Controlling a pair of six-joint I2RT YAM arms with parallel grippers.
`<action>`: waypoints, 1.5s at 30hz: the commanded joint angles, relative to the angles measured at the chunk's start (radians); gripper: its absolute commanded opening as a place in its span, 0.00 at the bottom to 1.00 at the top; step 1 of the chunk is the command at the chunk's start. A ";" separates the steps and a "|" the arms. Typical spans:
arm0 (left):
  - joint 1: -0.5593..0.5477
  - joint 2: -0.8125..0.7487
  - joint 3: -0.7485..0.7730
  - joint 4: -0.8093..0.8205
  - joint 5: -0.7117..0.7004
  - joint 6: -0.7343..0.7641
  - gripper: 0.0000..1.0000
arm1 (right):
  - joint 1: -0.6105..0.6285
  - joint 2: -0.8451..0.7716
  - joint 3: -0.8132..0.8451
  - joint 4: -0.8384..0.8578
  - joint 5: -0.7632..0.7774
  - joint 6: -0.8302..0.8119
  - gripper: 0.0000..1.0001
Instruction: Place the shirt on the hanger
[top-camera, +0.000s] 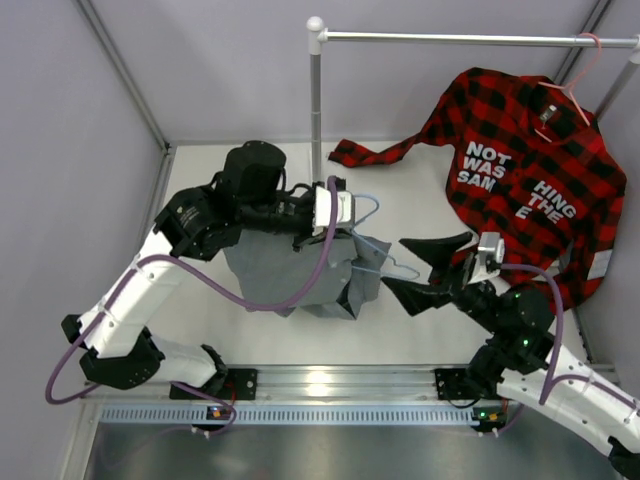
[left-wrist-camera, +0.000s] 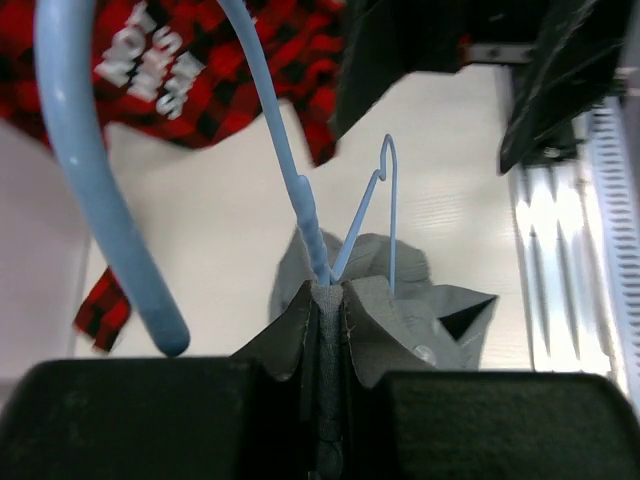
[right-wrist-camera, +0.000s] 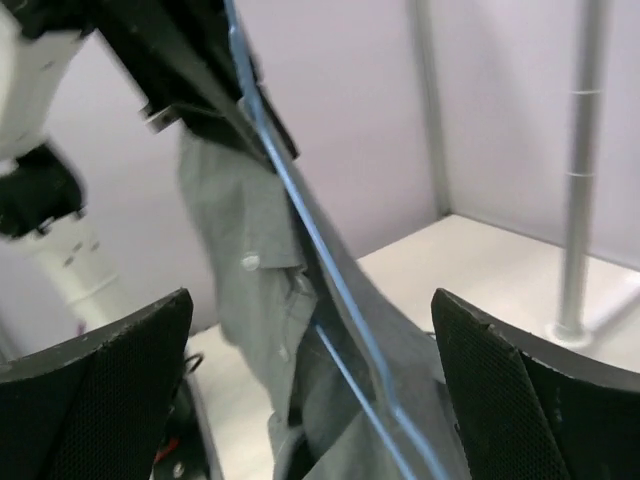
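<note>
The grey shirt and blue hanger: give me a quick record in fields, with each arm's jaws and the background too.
Shirt: grey-green cloth button-up shirt, hanging bunched from left jaws
Hanger: thin light-blue wire hanger, neck at collar, part exposed
Left jaws: shut on shirt collar
Right jaws: open, near hanger, empty
Background: red-and-black plaid shirt on pink hanger, hung on metal rail

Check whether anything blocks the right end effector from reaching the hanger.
Nothing visible does. The right end effector is open and faces the hanger's bare wire directly; the shirt hangs behind the wire, pinched in the left end effector.
</note>
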 joint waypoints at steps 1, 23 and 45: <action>0.002 -0.078 -0.044 0.220 -0.333 -0.162 0.00 | 0.003 -0.068 0.031 -0.265 0.336 0.094 0.99; 0.002 -0.333 -0.482 0.565 -0.584 -0.581 0.00 | -0.004 0.379 -0.204 0.237 0.461 0.651 0.55; 0.002 -0.420 -0.494 0.536 -0.652 -0.527 0.00 | -0.114 0.377 -0.071 0.062 0.406 0.473 0.00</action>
